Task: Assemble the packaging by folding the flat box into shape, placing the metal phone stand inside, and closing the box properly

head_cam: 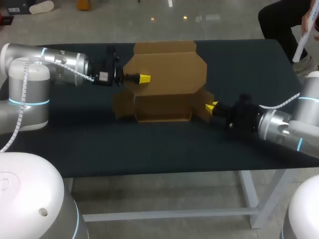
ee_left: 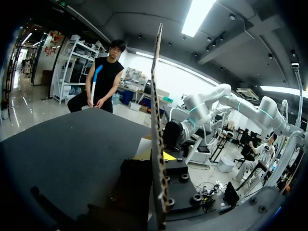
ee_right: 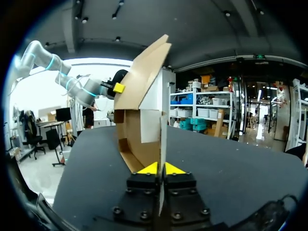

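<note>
Left pincer [head_cam: 143,78] clamps tight on the box [head_cam: 167,69] — right pincer [head_cam: 211,106] pinches its side flap [head_cam: 203,98].

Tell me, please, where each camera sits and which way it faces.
Head view: above and behind, looking down on the dark table; both arms, left gripper and right gripper on the brown cardboard box.
Left wrist view: on that wrist, looking along an edge-on box panel; own gripper shows.
Right wrist view: on that wrist, facing the box's inside; own gripper pinches a flap.
Head and right wrist views share the left gripper.
</note>
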You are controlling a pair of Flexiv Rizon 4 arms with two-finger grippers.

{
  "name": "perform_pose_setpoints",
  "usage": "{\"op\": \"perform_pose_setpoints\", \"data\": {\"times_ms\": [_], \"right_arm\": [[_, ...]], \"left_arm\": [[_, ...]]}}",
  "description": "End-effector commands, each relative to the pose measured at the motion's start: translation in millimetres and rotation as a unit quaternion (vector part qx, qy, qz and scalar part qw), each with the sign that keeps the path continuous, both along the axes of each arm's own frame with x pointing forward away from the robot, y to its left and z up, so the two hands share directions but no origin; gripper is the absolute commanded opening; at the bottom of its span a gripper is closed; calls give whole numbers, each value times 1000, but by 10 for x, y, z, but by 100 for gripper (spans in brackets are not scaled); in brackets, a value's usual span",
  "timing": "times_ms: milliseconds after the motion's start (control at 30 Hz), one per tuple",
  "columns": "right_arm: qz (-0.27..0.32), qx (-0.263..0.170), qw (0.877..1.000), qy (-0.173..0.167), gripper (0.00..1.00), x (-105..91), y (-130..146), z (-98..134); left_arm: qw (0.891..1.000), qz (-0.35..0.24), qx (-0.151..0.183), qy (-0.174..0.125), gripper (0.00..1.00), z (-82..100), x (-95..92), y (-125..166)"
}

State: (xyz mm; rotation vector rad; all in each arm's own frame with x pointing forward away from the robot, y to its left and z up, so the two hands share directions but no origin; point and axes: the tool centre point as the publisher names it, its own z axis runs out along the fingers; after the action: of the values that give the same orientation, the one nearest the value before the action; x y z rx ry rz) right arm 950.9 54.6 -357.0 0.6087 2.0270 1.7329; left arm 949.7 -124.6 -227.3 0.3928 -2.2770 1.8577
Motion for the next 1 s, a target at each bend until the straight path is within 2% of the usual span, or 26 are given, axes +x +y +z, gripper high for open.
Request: {"op": "perform_pose_setpoints", "data": {"times_ms": [33, 133, 233, 267, 700, 1000], "right_arm": [[-11, -1, 1000, 0, 17, -83, 56, 19], [-16, -1, 1000, 5, 21, -107, 80, 17], [-21, 3, 1000, 10, 40, -127, 101, 0], [-21, 4, 1000, 11, 42, -132, 110, -9], [-21, 4, 1000, 20, 44, -262, 320, -45], [-9, 4, 1000, 21, 46, -260, 471, -71]], "left_arm": [[1000, 0, 1, 0, 0, -31, 2, -18], [1000, 0, 1, 0, 0, -31, 2, -18], [1000, 0, 1, 0, 0, -31, 2, -18], [1000, 0, 1, 0, 0, -31, 2, -18], [1000, 0, 1, 0, 0, -31, 2, -18], [1000, 0, 1, 0, 0, -31, 2, -18]]}}
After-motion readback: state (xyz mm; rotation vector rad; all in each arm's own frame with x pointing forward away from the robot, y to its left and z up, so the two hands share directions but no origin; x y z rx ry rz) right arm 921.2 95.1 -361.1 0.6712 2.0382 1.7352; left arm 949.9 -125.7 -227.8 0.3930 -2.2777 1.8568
